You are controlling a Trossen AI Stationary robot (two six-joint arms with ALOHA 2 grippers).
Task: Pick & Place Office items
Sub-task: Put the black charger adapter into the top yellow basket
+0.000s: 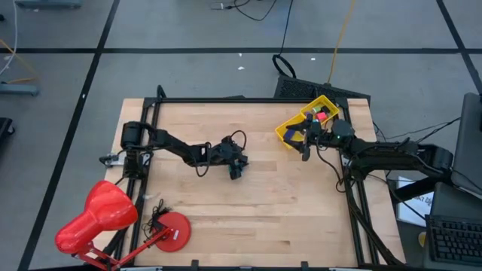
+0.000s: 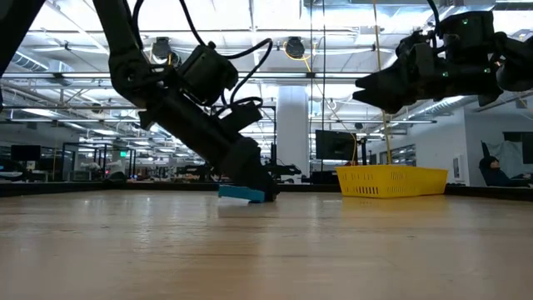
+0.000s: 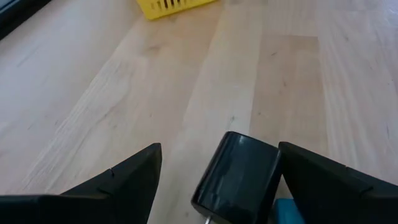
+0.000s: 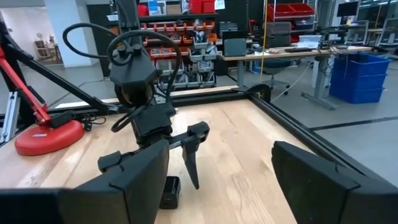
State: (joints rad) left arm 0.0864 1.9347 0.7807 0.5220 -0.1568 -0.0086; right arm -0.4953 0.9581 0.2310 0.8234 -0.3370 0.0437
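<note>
Light wooden table (image 1: 256, 203), yellow tray (image 1: 290, 129) at its far right corner, black block (image 3: 236, 177) and blue piece (image 2: 241, 193) mid-table, red lamp base (image 1: 172, 230) near left

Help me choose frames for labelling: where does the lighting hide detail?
Low view: bright ceiling lights behind turn the left claw and right claw into silhouettes. Left wrist view: even light, slight sheen on the black item. High view: even light, soft shadows.

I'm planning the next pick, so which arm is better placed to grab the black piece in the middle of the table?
Left. The left gripper is down at the table with open fingers either side of the black piece. The right gripper is raised beside the yellow tray, farther away.
</note>
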